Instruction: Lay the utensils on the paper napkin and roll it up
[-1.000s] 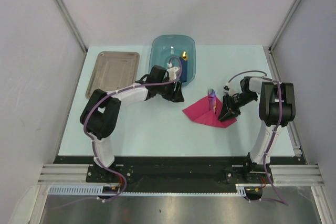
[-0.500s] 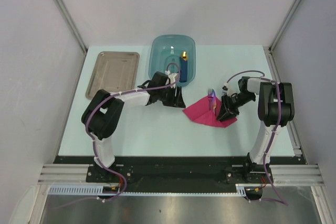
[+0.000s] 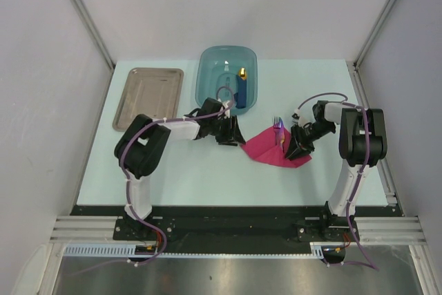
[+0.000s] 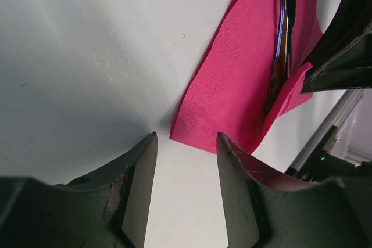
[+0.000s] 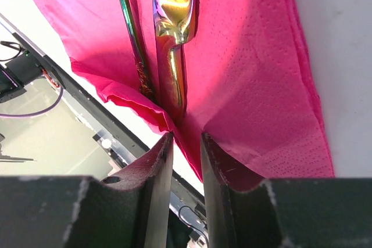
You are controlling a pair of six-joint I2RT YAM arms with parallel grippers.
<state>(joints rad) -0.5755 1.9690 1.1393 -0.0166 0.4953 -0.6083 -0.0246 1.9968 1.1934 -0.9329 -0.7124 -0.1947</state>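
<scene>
Pale tabletop (image 3: pixel 207 164) holds one thin magenta-pink paper napkin (image 3: pixel 266 144) bearing two slim iridescent metal utensils (image 5: pixel 174 4), countable not only from the wrist cameras; overhead shows much of their length. Left gripper (image 4: pixel 186 139) gapes empty at its 9 o'clock corner; right gripper (image 5: pixel 186 143), nearly closed, straddles its raised edge

The right tool (image 3: pixel 299 146) hides part of the napkin's (image 3: pixel 266 146) far right side from above; wrist views cut off the cutlery's (image 5: pixel 171 27) ends.
</scene>
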